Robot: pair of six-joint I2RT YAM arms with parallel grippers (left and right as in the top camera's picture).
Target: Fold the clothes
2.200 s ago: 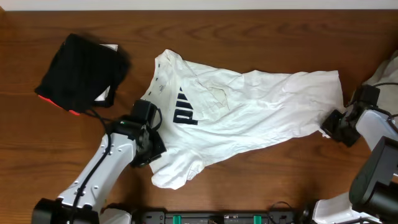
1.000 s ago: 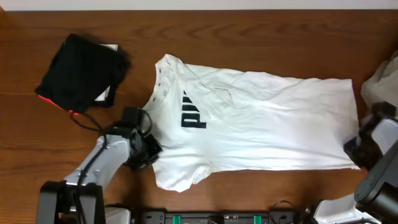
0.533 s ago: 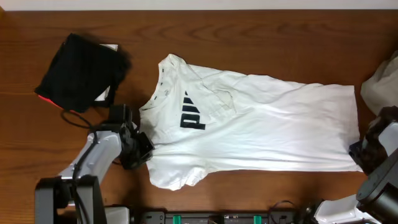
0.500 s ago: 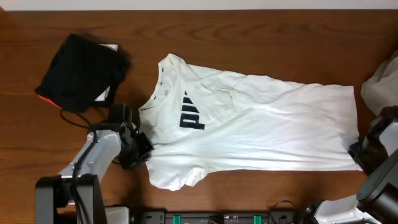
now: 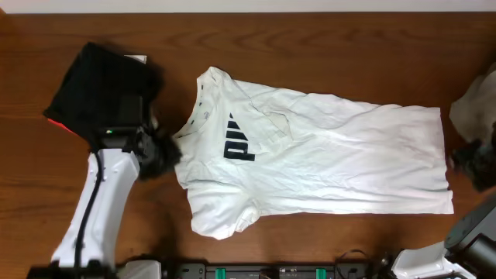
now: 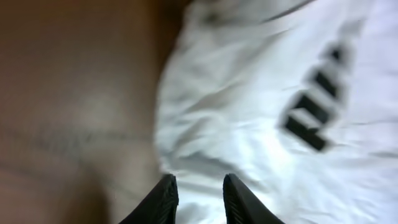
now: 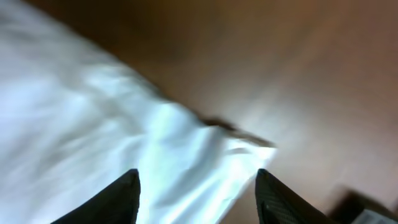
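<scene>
The left pincer [image 6: 199, 182], slightly parted and empty, hovers over the collar-end edge of the white T-shirt [image 5: 325, 155], whose long axis runs flat across the desk [image 5: 310, 39] to the right pincer [image 7: 198, 175], spread empty above its hem corner.

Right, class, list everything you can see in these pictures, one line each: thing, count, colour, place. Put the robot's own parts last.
T-shirt: one, white with black lettering, spread flat mid-table.
folded garment: one, black with a red-orange edge, upper left in the overhead view.
pale cloth: one, off-white, at the right edge, partly cut off.
table: one, brown wood, under everything.
left gripper: one, black, open, at the T-shirt's collar end.
right gripper: one, black, open, by the T-shirt's hem corner.
</scene>
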